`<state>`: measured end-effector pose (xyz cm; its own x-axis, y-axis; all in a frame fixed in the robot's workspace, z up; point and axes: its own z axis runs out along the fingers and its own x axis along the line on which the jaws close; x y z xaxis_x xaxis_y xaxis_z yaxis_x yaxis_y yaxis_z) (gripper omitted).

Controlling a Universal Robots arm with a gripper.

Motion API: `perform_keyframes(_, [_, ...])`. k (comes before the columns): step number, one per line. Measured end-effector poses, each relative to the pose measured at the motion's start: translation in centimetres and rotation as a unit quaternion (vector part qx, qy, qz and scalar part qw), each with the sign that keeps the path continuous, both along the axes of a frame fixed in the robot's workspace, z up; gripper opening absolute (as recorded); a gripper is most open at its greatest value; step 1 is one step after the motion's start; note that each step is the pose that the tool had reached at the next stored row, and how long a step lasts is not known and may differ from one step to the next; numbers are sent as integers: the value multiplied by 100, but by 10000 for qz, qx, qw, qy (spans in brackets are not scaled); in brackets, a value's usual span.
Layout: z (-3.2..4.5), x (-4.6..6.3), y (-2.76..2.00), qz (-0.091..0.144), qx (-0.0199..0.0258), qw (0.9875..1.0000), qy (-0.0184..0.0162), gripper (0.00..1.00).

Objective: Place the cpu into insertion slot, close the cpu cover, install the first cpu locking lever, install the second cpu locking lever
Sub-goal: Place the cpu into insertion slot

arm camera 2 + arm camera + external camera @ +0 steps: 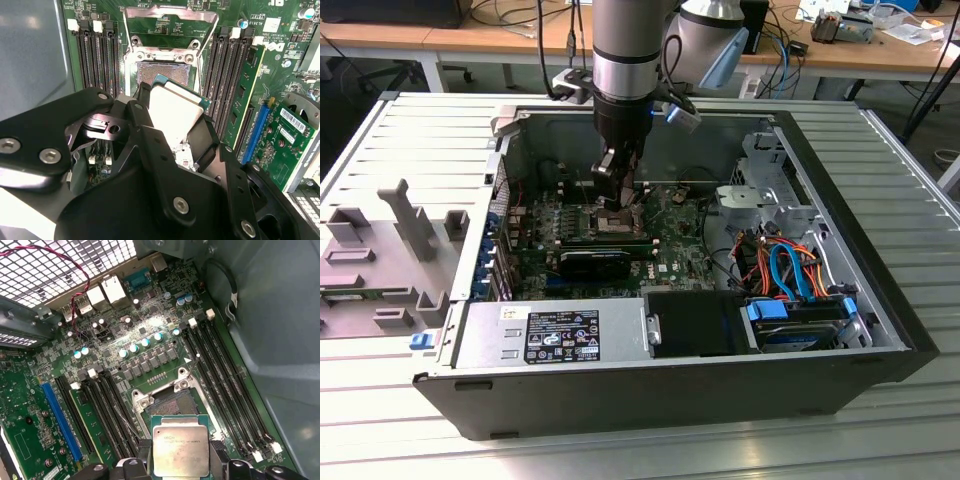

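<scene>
My gripper (617,195) hangs inside the open computer case, shut on the cpu (175,110), a flat square chip with a dull silver top. In both wrist views the black fingers (218,450) clamp two opposite edges of the cpu (181,452). The chip is tilted and held a little above the insertion slot (162,75), whose dark centre (172,402) lies uncovered. The cpu cover (170,12), a thin silver frame, is swung open past the socket. A thin wire lever (192,365) stands raised beside the socket.
Long black memory slots (225,390) flank the socket on both sides. A blue expansion slot (255,132) and a green card (290,130) lie close by. The case walls (840,210), a power supply (550,335) and drive cables (785,265) surround the board.
</scene>
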<state>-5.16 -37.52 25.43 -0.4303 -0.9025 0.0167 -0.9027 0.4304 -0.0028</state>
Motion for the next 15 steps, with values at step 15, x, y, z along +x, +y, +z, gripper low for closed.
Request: perform_keyframes(15, [0,0,0,134,0,9999,0,54])
